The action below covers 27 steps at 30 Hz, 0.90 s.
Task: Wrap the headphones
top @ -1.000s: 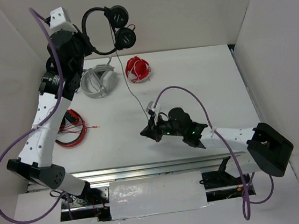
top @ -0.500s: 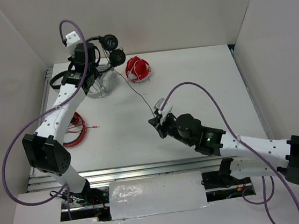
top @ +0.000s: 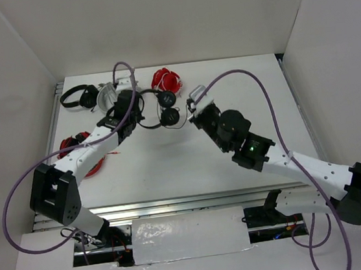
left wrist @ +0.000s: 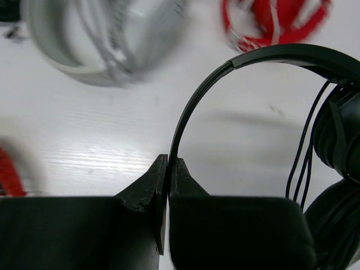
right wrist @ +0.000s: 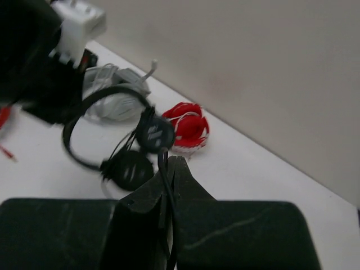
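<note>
The headphones (top: 168, 108) are small and black, with two round earcups stacked near the table's back centre. My left gripper (top: 136, 115) is shut on their thin headband (left wrist: 270, 53), pinched edge-on between the fingertips in the left wrist view (left wrist: 167, 164). Loops of the thin black cable (left wrist: 302, 154) hang beside the earcups (left wrist: 343, 132). My right gripper (top: 192, 114) sits just right of the earcups, shut on the cable (right wrist: 164, 163), which runs up between its fingers toward the earcups (right wrist: 154, 132).
Grey-white headphones (top: 106, 94) and another black pair (top: 75, 96) lie at the back left. A red and white bundle (top: 166, 79) sits behind the earcups. Red cable (top: 71, 147) lies under my left arm. White walls enclose the table.
My left arm has swung down and right, bringing the headphones from up by the back wall to low over the table. The right gripper has moved back and up to the earcups, still gripping the cable.
</note>
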{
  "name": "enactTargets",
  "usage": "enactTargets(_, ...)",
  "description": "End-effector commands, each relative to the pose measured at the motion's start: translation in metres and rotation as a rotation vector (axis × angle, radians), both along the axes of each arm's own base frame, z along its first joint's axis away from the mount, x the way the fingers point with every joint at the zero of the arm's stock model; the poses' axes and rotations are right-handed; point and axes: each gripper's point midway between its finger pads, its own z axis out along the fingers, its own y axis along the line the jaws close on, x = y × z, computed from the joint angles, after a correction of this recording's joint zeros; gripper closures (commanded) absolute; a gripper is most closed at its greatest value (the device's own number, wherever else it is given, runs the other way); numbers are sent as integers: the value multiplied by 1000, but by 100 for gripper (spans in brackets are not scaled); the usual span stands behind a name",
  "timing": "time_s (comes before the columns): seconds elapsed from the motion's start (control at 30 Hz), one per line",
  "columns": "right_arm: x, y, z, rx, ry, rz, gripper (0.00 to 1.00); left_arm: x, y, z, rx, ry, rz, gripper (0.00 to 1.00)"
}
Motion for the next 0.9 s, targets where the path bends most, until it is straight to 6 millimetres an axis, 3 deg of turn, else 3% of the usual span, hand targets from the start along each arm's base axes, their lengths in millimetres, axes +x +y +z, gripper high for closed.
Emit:
enactTargets(0.0,34,-11,51,-13,-129,-42,100,-10,-53,29,-113,-122,-201,100)
enactTargets(0.13,56,-6,67,-34,-132,8,100,-37,-98,5,-99,-66,-363,100)
enactTargets(0.2,63,-4,69,-41,-129,28,100,-47,-105,-10,-58,-15,-375,100)
enactTargets(0.33,72,1,81,-14,-121,88,100,-62,-131,-20,-21,27,-468,100)
enactTargets(0.5,89,-22,86,10,-118,25,100,-80,-143,-17,-57,20,-545,100)
enactTargets(0.6,111,-44,69,15,-56,-21,100,-88,-143,2,-97,-26,-568,100)
enactTargets(0.63,116,-45,52,11,-3,-10,100,-92,-144,3,-107,-27,-590,100)
enactTargets(0.67,121,-51,44,12,17,10,100,-95,-145,18,-130,-68,-603,100)
enactTargets(0.77,128,-57,5,8,107,61,100,-106,-147,35,-159,-104,-660,100)
enactTargets(0.8,124,-50,-12,10,145,121,100,-108,-147,43,-166,-122,-671,100)
enactTargets(0.87,125,-52,-27,29,187,155,100,-112,-147,59,-188,-154,-688,100)
